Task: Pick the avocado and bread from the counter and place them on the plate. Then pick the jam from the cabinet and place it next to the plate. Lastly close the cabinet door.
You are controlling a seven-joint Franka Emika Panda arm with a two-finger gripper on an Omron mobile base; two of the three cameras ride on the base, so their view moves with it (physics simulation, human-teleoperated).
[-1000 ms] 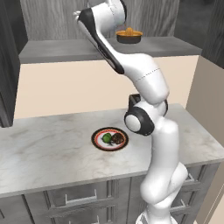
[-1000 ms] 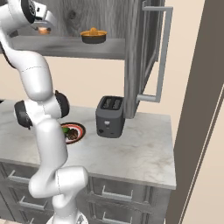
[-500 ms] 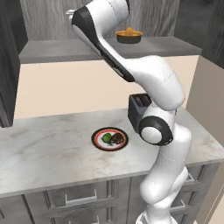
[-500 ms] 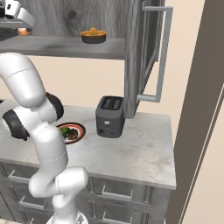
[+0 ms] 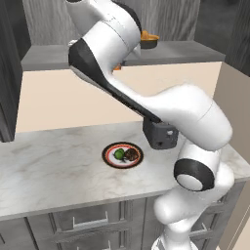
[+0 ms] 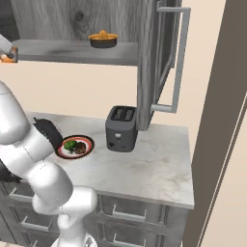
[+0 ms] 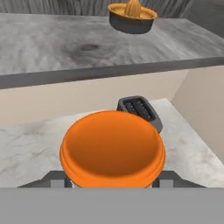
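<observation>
1. My pincer (image 7: 113, 178) pinches the jam (image 7: 112, 148), held in the air in front of the cabinet (image 6: 77, 50) shelf.
2. The avocado (image 5: 118, 154) and bread (image 5: 131, 156) lie on the plate (image 5: 108, 157), mid-tabletop (image 5: 53, 166), beside the toaster (image 6: 121, 127).
3. The cabinet door (image 6: 161, 53) stands open.

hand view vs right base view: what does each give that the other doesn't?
Hand view alone: the jam close up, its orange face large between the claw tips, held out in front of the cabinet shelf.

Right base view alone: the plate on the counter with the avocado and bread on it, and the open cabinet door with its long handle.

Both: the toaster on the counter and the dark bowl with orange contents on the shelf.
</observation>
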